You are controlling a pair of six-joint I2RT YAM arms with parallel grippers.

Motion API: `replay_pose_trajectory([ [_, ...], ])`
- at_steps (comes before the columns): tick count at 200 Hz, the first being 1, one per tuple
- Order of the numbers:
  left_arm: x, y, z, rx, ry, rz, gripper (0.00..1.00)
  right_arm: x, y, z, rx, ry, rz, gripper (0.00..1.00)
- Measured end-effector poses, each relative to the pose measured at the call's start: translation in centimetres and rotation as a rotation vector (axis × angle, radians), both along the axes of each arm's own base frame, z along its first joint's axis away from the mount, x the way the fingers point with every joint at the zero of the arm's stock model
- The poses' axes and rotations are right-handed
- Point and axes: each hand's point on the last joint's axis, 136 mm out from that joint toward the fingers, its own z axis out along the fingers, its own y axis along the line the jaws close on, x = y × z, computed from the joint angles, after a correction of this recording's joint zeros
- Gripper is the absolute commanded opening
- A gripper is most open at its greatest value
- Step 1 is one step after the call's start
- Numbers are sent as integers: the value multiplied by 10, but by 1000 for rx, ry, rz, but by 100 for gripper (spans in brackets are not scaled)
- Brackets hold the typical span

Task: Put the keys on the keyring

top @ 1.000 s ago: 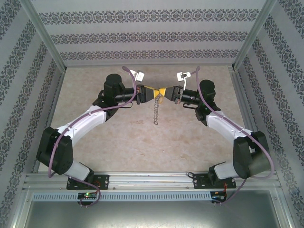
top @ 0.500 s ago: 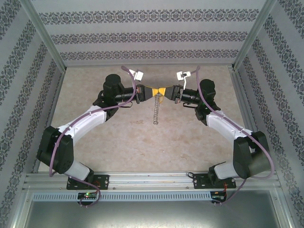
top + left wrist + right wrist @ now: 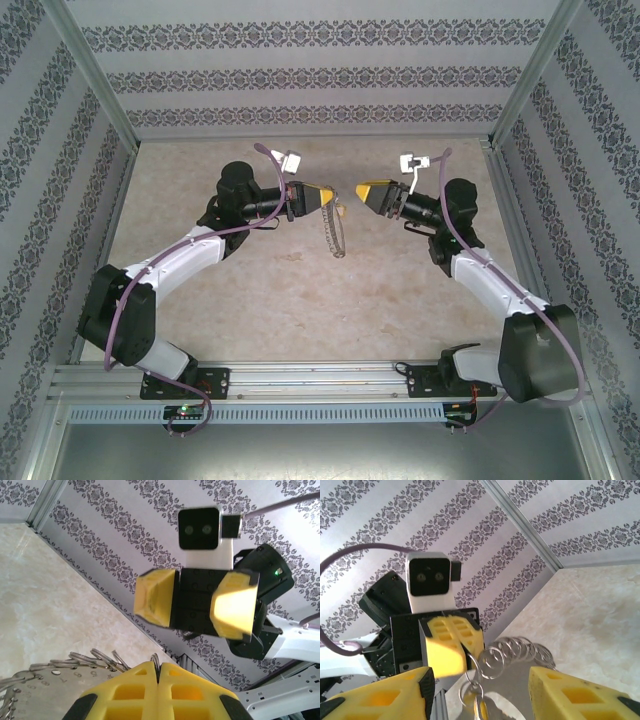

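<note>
The left gripper [image 3: 330, 199] is clamped shut on the keyring [image 3: 335, 228], its 2 yellow fingers [image 3: 135, 690] pressed flat together in the left wrist view, with thin grey wire emerging at the seam. From that pinch the keyring hangs as a coiled metal chain, drooping toward the table [image 3: 250, 290] just below the fingertips. In the right wrist view its loops [image 3: 515, 655] fan out beside the left gripper's yellow finger, and a brass-coloured piece [image 3: 479, 709] dangles among small rings at the bottom edge; whether it is a key cannot be told.

Facing it across a short gap, the right gripper [image 3: 362, 191] stands with jaws apart and nothing between them, its 2 fingers [image 3: 580, 695] wide on either side of the hanging rings without touching them.

Both arms reach in from the near edge and bend toward each other over the far half of the beige, marbled table, their purple cables [image 3: 230, 228] trailing along the white links. Patterned grey walls [image 3: 320, 80] enclose the workspace on 3 sides.
</note>
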Motion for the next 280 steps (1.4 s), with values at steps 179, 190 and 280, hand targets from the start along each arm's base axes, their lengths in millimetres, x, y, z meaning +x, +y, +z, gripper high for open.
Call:
replay_pose_trajectory([
  [179,-7,-1,27,-95,-9,-38,0,-19,36,-33,-116,-106,9,56],
  [190,-8,-1,27,-97,-9,-40,0,-19,37,-32,-116,-114,12,55],
  [280,-6,-2,28,-111,-6,-44,0,-30,46,-30,-135,-157,52,0],
])
